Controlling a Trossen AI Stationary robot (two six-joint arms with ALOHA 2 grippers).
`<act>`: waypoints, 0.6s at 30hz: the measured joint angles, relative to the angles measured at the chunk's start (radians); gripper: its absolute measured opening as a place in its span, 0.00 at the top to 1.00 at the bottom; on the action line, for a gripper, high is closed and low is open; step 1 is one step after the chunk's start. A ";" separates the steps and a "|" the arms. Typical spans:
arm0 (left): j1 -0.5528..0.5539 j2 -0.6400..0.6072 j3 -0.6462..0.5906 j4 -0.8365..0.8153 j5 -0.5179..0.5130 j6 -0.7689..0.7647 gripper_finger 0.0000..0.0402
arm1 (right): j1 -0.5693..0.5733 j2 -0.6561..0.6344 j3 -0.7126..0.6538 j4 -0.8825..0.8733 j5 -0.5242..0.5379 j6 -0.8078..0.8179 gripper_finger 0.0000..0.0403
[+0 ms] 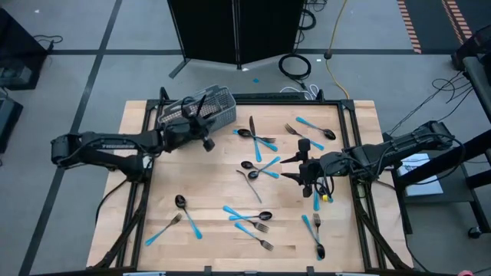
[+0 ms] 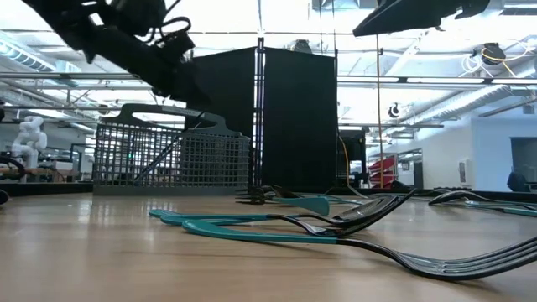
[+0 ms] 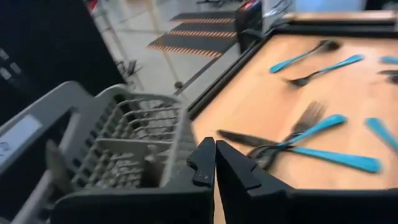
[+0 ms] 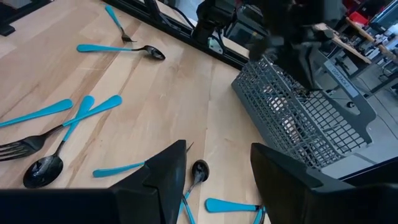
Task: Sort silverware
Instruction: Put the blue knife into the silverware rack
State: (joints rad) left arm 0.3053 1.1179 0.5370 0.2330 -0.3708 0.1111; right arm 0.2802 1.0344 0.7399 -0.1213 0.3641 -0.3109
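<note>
Surroundings: pale wooden table [image 1: 207,238] with a dark frame, grey workshop floor around it, tall black cabinet [image 1: 234,31] beyond the 12 o'clock edge.
Left gripper [image 1: 205,142]: fingers pressed together, nothing visible between them; hangs above the table just at the basket's 6 o'clock side.
Right gripper [image 1: 294,168]: fingers part open, empty; hovers right of table centre, over the middle scatter.
Basket [image 1: 198,107]: grey wire mesh, at the table's 11 o'clock corner, tilted in the overhead view; contents too hard to make out.
Silverware [image 1: 257,170]: forks, spoons and knives with dark heads and light-blue handles, strewn from centre toward 1, 5 and 7 o'clock; several cross or overlap.
Nearest to right gripper: spoon [image 1: 247,165] and crossed blue handles just at its 9 o'clock side.
Loose fork [image 1: 163,228]: near 7 o'clock, right beside a spoon.
Handling judgement: light, rigid, thin, lying flat; glossy metal heads likely slippery, so pinch across the blue handle near mid-length.
Risk judgement: overlapping pieces likely to drag a neighbour along; isolated ones easier first.
Progress judgement: most pieces on the table, sorting far from finished.
</note>
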 joint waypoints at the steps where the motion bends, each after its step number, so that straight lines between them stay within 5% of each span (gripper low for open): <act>1: 0.014 0.008 0.013 -0.017 -0.002 0.000 0.98 | 0.000 0.000 0.000 0.000 0.000 -0.006 0.57; 11: 0.124 0.116 0.151 -0.178 0.051 -0.001 1.00 | 0.000 0.000 0.000 -0.001 0.000 -0.016 0.57; 18: 0.188 0.143 0.213 -0.242 -0.067 0.006 1.00 | 0.000 0.000 0.000 -0.002 0.000 -0.009 0.57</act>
State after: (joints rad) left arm 0.4933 1.2610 0.7499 -0.0091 -0.4380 0.1168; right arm 0.2802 1.0344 0.7399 -0.1229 0.3641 -0.3202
